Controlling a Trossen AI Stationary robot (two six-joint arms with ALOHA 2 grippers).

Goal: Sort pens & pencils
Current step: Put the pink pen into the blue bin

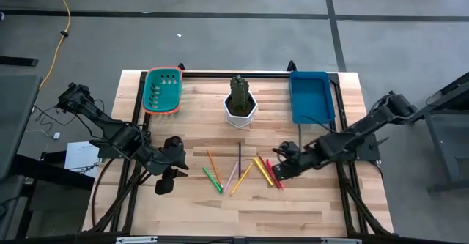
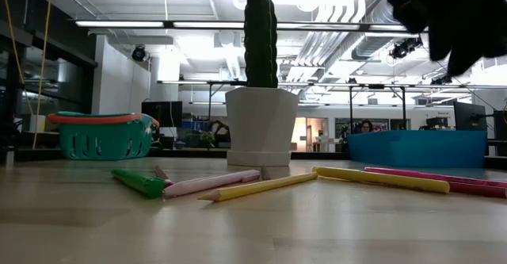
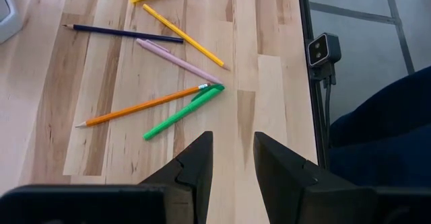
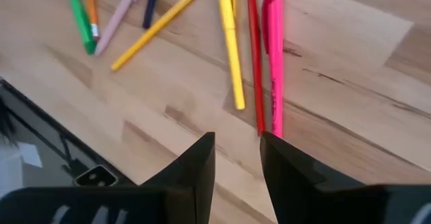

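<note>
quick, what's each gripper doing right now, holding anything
left gripper: open, holding nothing, beside the green pen.
right gripper: open, holding nothing, near the pink pen.

No text, label, brand, number or sign can be read anywhere in these views. The bright pink pen (image 4: 272, 56) carries a line of dark print along its barrel, seen in the right wrist view, but the letters are too small to make out. A white sheet of paper (image 1: 79, 156) lies on the floor to the left of the table, and its markings are likewise illegible.
</note>
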